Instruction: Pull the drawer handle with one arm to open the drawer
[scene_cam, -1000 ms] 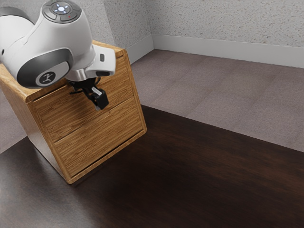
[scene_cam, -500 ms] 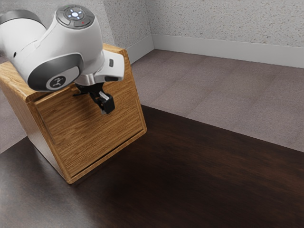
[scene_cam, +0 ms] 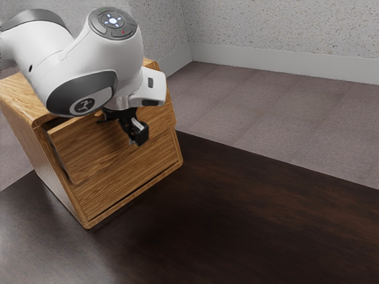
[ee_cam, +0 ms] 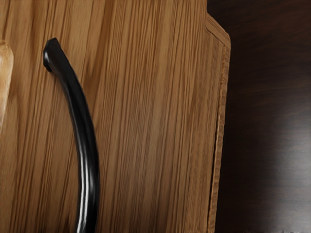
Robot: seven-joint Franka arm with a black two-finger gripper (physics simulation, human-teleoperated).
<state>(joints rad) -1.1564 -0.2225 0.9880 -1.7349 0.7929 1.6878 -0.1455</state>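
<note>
1. A wooden cabinet [scene_cam: 21, 94] is sitting on the dark bench [scene_cam: 249, 231], at the exterior view's left, with its front turned toward the lower right of that view.
2. The upper drawer [scene_cam: 95, 151] is standing partly out of the cabinet: its front is sticking forward of the lower drawer front [scene_cam: 133, 177], and a dark gap is showing along its top edge and at its left end.
3. The lower drawer front is lying flush with the cabinet's frame.
4. The white arm [scene_cam: 77, 65] is coming in from the exterior view's upper left and bending down over the cabinet's top.
5. The black end effector [scene_cam: 137, 134] is hanging right against the upper drawer's front, near that front's right half.
6. Whether the end effector is spread, pressed together or pinching something cannot be told, since the hand is covering the spot where it is meeting the drawer.
7. In the wrist view the black curved drawer handle [ee_cam: 83, 141] is arching off the grained drawer front [ee_cam: 155, 111], with one end fixed to the wood and the rest running out at the picture's edge.
8. Past the drawer front's far edge, the dark bench [ee_cam: 267, 126] is showing.
9. Behind the bench, grey carpet [scene_cam: 284, 112] is running to a white baseboard [scene_cam: 284, 59] under a speckled wall [scene_cam: 284, 23].
</note>
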